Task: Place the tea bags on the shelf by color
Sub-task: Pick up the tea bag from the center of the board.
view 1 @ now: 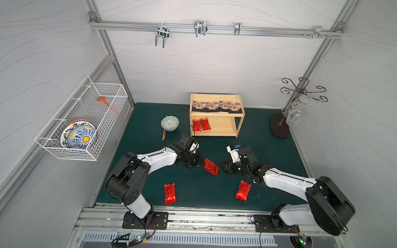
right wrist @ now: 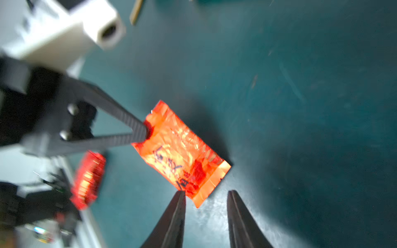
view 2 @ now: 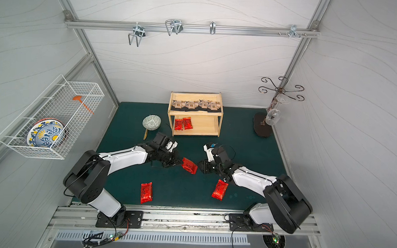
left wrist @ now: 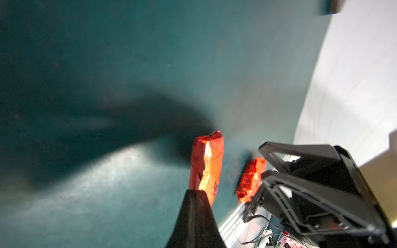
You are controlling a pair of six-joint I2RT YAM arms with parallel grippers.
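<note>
red sachet (right wrist: 182,154) pinched in left hand (right wrist: 142,132), arm stretched low; right hand (right wrist: 206,193) opposite, jaws apart.

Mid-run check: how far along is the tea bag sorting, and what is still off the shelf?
Done: four beige tea bags line the top tier of the shelf, and two red sachets lie on its lower tier. In hand: the left gripper is shut on a third red sachet; the right gripper is open and empty. Left: that one, plus two loose red sachets on the mat.
</note>
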